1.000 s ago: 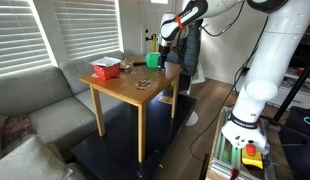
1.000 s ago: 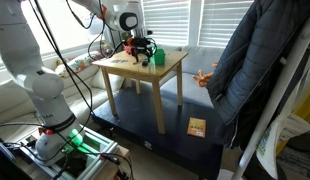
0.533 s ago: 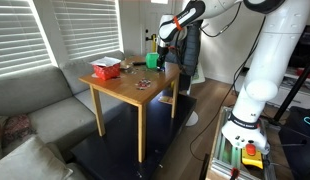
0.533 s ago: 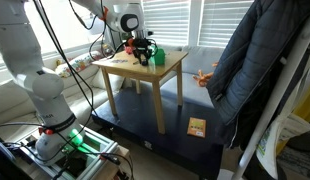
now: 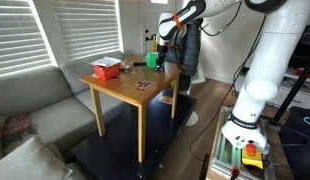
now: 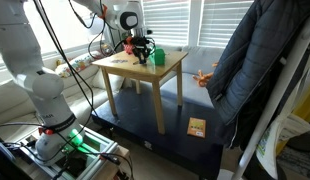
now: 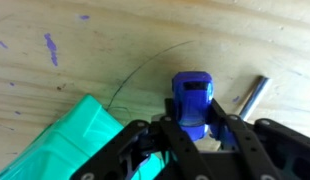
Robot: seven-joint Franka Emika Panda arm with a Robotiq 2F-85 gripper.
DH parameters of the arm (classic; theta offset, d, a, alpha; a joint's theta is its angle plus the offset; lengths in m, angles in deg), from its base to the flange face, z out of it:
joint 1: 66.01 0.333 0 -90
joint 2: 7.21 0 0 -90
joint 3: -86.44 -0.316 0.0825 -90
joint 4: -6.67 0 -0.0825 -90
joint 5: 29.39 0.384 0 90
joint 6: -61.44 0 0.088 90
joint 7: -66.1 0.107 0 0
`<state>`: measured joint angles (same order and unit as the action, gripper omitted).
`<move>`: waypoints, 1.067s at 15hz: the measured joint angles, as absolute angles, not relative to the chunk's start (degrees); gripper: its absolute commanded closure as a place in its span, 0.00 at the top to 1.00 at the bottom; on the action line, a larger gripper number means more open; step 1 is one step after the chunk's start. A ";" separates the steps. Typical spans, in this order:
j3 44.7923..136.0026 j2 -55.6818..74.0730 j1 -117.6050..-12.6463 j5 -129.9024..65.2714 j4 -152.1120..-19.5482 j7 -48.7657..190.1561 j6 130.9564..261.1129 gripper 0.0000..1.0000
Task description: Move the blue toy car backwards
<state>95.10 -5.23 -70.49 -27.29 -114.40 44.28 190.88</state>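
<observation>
**Fingers now closed: car gripped, not yet drawn back**

Over the last second the arm has shifted slightly and its fingers have closed, so the backward move seems barely begun. The gripper stays near a tabletop corner, its fingers closed against the blue toy car, just beside a green block. The fingers hide the car's rear, and in both exterior views the car is too small to make out.

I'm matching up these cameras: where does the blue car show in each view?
In an exterior view: not discernible, hidden at the hand.
In an exterior view: likewise hidden at the hand.
Wrist view: car at centre, between the hand's fingers.
Shared landmark: the green block beside the hand.
</observation>
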 measured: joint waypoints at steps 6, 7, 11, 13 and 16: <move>92.91 -7.42 -70.26 -27.20 -109.08 52.80 181.39 0.10; 92.59 -7.36 -70.25 -27.18 -108.17 54.37 180.77 0.10; 91.42 -6.10 -70.11 -27.13 -105.58 60.88 180.61 0.10; 90.86 -4.93 -69.97 -27.15 -104.70 63.89 181.45 0.10; 90.40 -2.78 -69.61 -27.42 -103.83 67.88 184.46 0.10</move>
